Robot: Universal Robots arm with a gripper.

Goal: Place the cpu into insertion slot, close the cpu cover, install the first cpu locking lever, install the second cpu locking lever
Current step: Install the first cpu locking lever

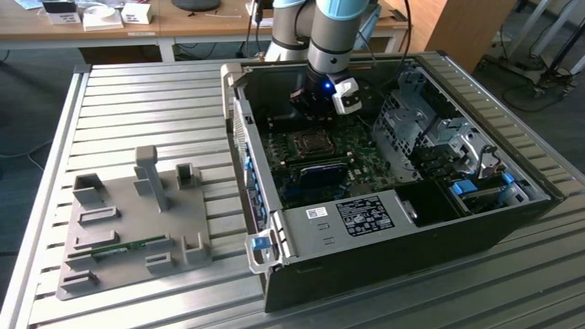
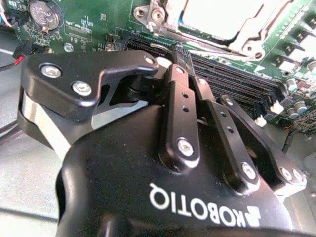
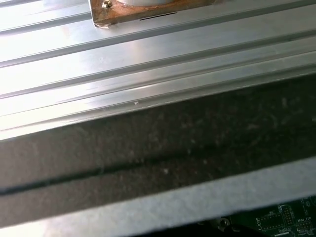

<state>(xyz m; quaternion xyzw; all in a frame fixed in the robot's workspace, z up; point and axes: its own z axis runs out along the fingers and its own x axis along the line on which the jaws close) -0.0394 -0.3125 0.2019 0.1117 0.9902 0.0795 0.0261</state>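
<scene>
1. You have an open computer case (image 1: 384, 253) lying on the ribbed metal table (image 1: 137, 89).
2. The green motherboard (image 1: 366, 161) lies flat inside it.
3. Your gripper (image 1: 316, 113) hangs over the board, just beside the insertion slot (image 1: 311, 142), its fingers drawn narrow with nothing between them.
4. In the second wrist view the cpu cover (image 2: 242, 44) appears lowered, framing the chip.
5. The cpu (image 2: 222, 15) sits flat in the slot, silver top up; it is square, its edges parallel to the memory slots (image 2: 232, 79).
</scene>
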